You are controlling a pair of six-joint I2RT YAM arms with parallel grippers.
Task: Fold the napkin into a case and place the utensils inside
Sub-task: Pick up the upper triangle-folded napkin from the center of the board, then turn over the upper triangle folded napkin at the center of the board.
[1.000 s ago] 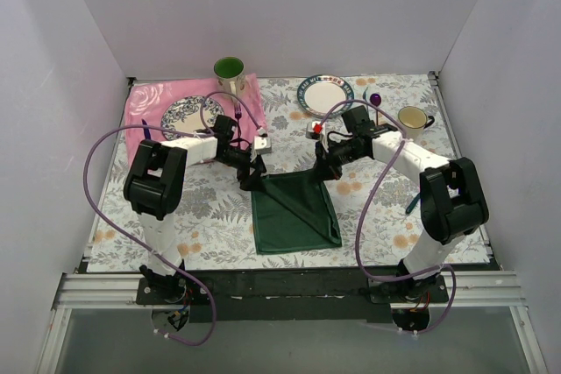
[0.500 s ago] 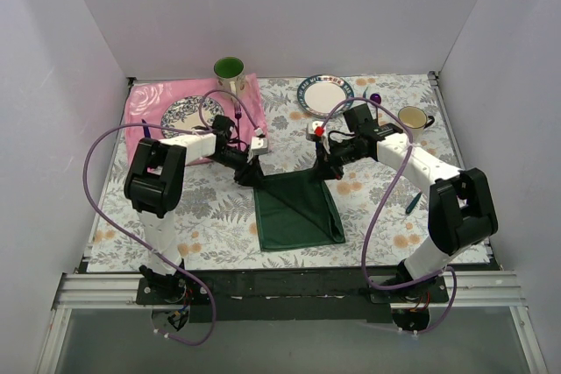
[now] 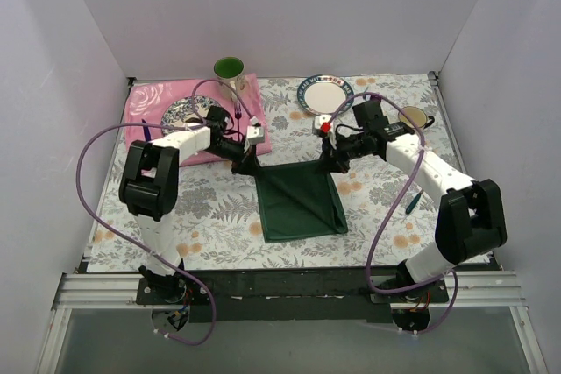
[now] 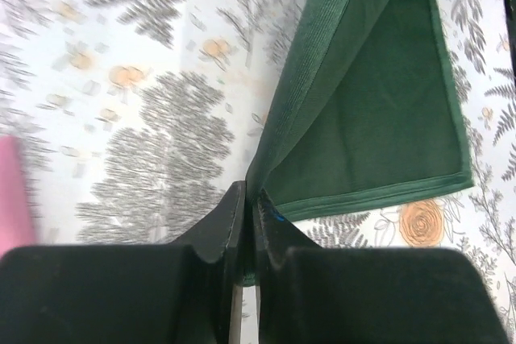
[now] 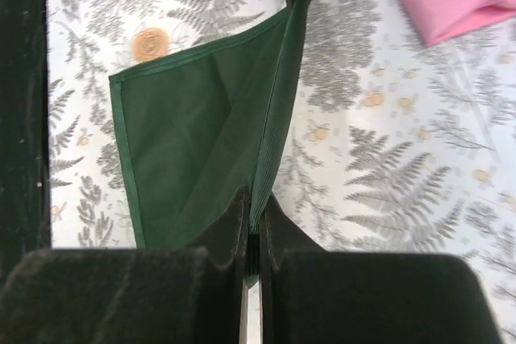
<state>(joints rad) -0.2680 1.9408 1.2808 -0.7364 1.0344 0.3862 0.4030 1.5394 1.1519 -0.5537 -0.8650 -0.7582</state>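
Note:
The dark green napkin (image 3: 300, 203) lies folded on the floral tablecloth in the middle, its far edge lifted and stretched between both grippers. My left gripper (image 3: 248, 162) is shut on the far left corner; in the left wrist view the cloth (image 4: 371, 118) is pinched between the fingers of this gripper (image 4: 248, 199). My right gripper (image 3: 329, 162) is shut on the far right corner, and the right wrist view shows the napkin's folded edge (image 5: 278, 118) running into the closed gripper (image 5: 254, 209). One slim dark utensil handle (image 3: 412, 201) lies beside the right arm.
A pink cloth (image 3: 151, 98) at the back left carries a patterned plate (image 3: 178, 113) and a dark purple fork (image 3: 237, 114). A green cup (image 3: 229, 70), a white plate (image 3: 325, 94) and a cream mug (image 3: 412, 116) stand along the back.
The left gripper has closed on the napkin's far left corner. Both grippers have moved up, drawing the napkin's far edge taut and its shape squarer.

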